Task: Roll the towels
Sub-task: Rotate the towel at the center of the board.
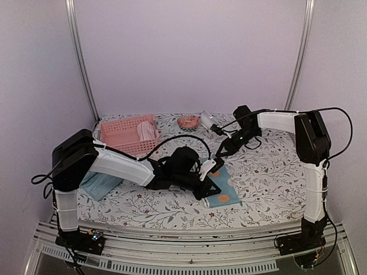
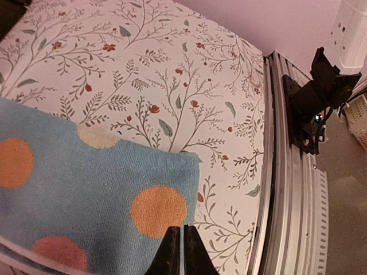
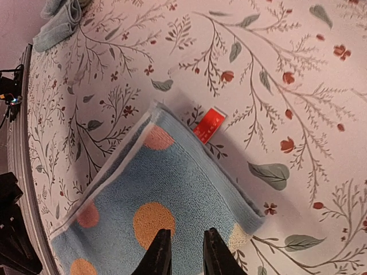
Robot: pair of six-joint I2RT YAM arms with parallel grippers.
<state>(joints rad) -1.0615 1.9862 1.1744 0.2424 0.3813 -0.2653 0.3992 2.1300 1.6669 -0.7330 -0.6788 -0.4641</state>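
Observation:
The light blue towel [image 1: 223,193] with orange and white dots lies flat and folded at the table's middle front. It also shows in the left wrist view [image 2: 86,200] and the right wrist view [image 3: 172,195], with a red tag [image 3: 209,125] at its fold. My left gripper [image 1: 213,185] [image 2: 182,230] is shut and empty, its tips just over the towel's near corner. My right gripper [image 1: 220,153] [image 3: 186,234] is open a little, over the towel's far end. The pale teal towel [image 1: 98,184] [image 3: 60,16] lies bunched at the left. The pink towel [image 1: 148,132] lies in the basket.
A pink perforated basket [image 1: 117,133] stands at the back left. A small round orange dish [image 1: 187,121] and a white object [image 1: 206,119] sit at the back centre. The metal rail [image 2: 281,172] runs along the table's front edge.

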